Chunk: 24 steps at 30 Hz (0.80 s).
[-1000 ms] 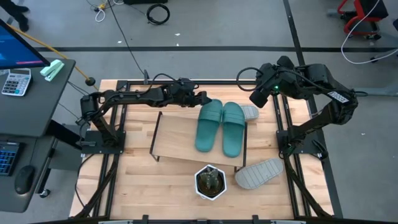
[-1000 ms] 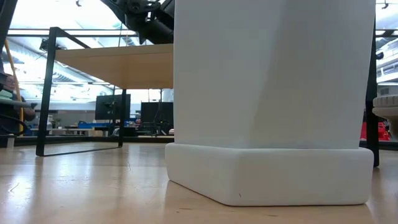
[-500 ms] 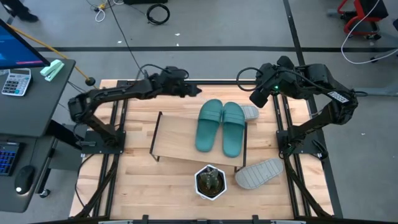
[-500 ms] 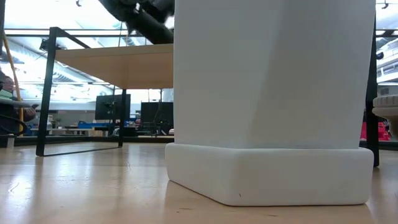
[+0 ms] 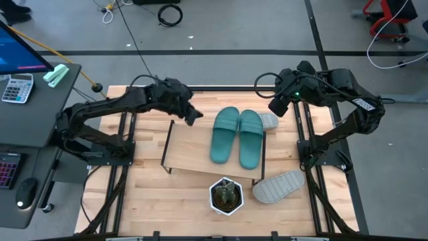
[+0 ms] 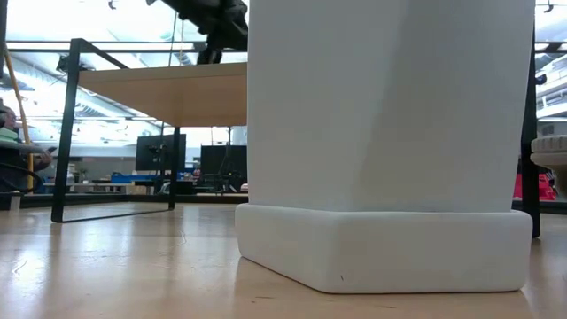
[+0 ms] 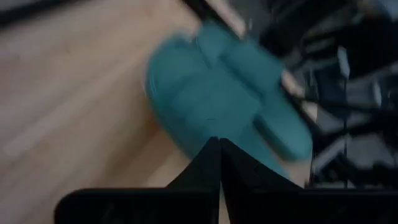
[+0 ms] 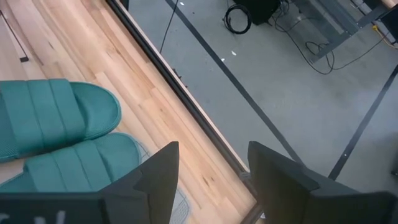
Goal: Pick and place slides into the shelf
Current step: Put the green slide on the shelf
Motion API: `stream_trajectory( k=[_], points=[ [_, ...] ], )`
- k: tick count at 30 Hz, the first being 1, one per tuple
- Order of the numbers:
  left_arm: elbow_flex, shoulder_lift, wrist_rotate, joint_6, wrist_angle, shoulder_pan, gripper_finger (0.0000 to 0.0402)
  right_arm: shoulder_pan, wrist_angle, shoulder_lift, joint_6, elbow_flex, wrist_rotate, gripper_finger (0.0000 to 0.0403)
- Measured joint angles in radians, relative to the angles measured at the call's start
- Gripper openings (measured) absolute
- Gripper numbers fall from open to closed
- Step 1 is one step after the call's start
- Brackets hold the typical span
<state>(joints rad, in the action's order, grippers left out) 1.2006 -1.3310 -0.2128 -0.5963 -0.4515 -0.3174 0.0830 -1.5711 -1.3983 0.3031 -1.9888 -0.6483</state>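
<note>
- Nearest the camera in the low view was a big white planter (image 6: pixel 390 151), basically filling the shot. From above it was the white hexagonal pot (image 5: pixel 226 195) with a small green plant, sitting at the near edge of the table (image 5: pixel 144 201).
- Just right of the pot, one light grey slide (image 5: pixel 279 185) lay sole-up on the table, off the shelf, ridges showing.
- The shelf (image 5: pixel 194 147) stood mid-table, light board top on thin black legs. In the low view you could see under it to a room with dark monitors.
- The teal-green pair (image 5: pixel 237 136) sat side by side on the right part of the shelf top, toes pointing far.
- The other grey slide (image 5: pixel 269 121) poked out from behind the teal pair's right side, at the far right corner of the shelf. Couldn't tell if it was on the board or the table.
- Left gripper (image 5: pixel 192 116) hung over the far left corner of the shelf, fingers pressed together with nothing in them. Its wrist view had the teal pair blurred ahead.
- Right gripper (image 5: pixel 275 107) hovered just past the far grey slide, fingers apart and holding nothing.
- Far left, a side desk (image 5: pixel 40 100) held a calculator (image 5: pixel 17 88).
- No brands or readable writing anywhere that I could make out.
</note>
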Motion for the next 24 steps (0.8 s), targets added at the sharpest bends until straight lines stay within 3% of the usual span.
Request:
stream_trajectory(
  k=[10, 15, 24],
  points=[
    [0.001, -0.026, 0.001, 0.006, -0.089, 0.104, 0.0006, 0.0, 0.0, 0.0, 0.0, 0.0, 0.0, 0.0199],
    [0.0, -0.066, 0.049, 0.002, -0.133, 0.125, 0.0006, 0.0, 0.0, 0.0, 0.011, 0.0, 0.0, 0.0199],
    [0.0, -0.139, 0.089, -0.047, -0.022, 0.139, 0.0004, 0.0, 0.0, 0.0, 0.019, 0.0, 0.021, 0.0199]
  ],
)
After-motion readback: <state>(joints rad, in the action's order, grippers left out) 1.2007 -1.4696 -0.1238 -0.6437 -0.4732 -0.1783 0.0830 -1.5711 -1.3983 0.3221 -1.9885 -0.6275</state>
